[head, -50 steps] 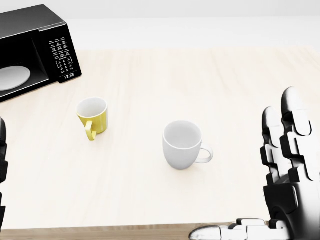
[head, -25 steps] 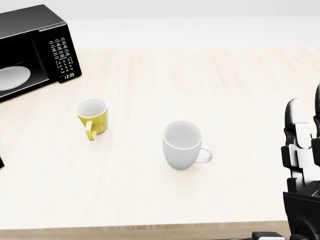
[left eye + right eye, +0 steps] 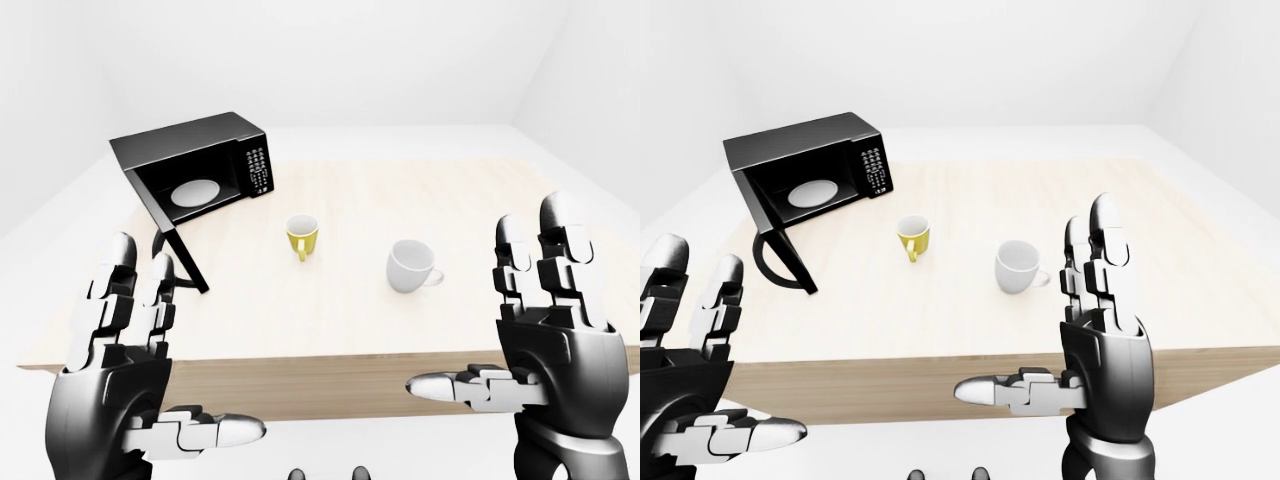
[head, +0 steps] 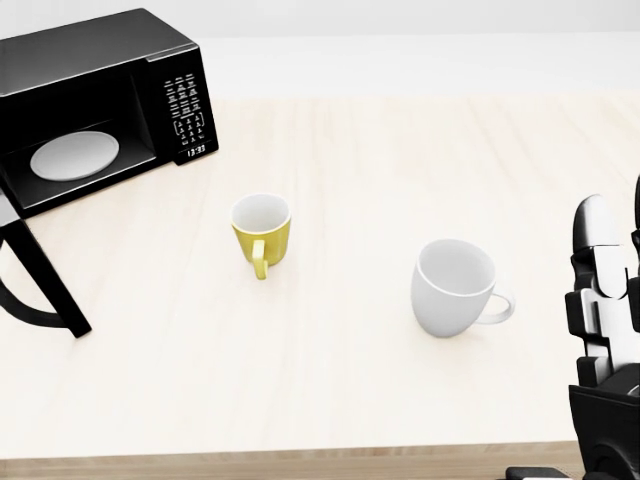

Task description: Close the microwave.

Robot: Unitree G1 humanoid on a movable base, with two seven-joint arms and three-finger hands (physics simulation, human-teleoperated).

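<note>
**Open door lay up and slightly right of the left hand**

The black box-shaped microwave [image 3: 200, 172] sat at the upper left of the pale wooden table [image 3: 400, 320] in the left-eye view, its black door [image 3: 165, 232] swung out toward the table's near edge, the long edge running top to bottom. It lay up and slightly right of the left hand [image 3: 130, 370], the nearer one; the right hand [image 3: 545, 340] was well apart. Both hands were spread wide, holding nothing. A yellow mug [image 4: 262, 232] and a white mug [image 4: 455, 288] stood between. Against the earlier head view the whole picture had shifted right, so the camera had moved.
</note>
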